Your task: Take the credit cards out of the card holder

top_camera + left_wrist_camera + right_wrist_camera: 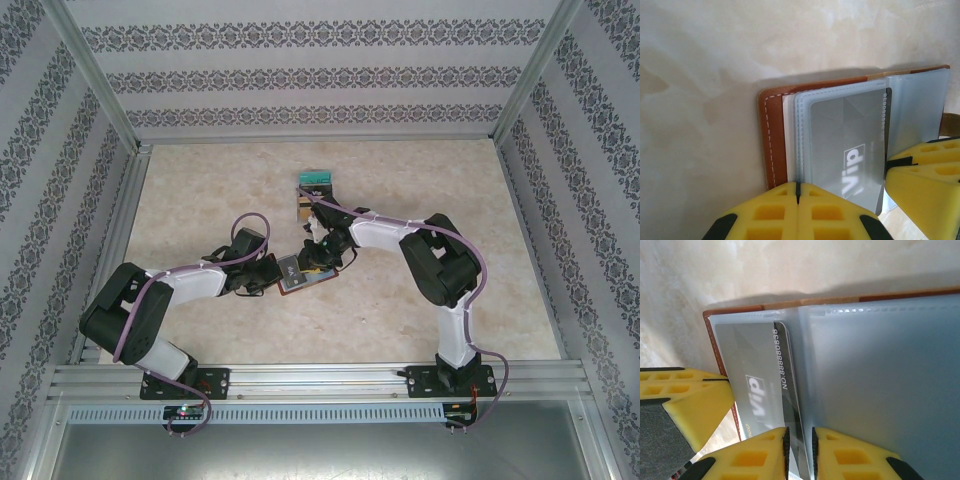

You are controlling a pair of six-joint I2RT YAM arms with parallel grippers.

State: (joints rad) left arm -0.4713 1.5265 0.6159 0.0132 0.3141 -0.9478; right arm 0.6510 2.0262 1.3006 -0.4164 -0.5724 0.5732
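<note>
The brown card holder [298, 278] is spread open between my two grippers at mid-table, and its shadow suggests it is slightly raised. My left gripper [272, 275] [798, 192] is shut on the near edge of the blue-grey sleeve pages [801, 130], beside the stitched leather cover [772, 135]. A grey credit card [850, 142] [750, 370] marked VIP sticks partly out of its sleeve. My right gripper [316, 262] [800, 440] has its jaws narrowly apart, with the card's dark edge running between the pads. An empty sleeve page [880, 390] lies to the right.
A small stepped stack with a teal top [316, 179] and a tan piece [303, 206] sits behind the right arm. Metal frame rails [110, 230] and patterned walls enclose the marble-look table [200, 190].
</note>
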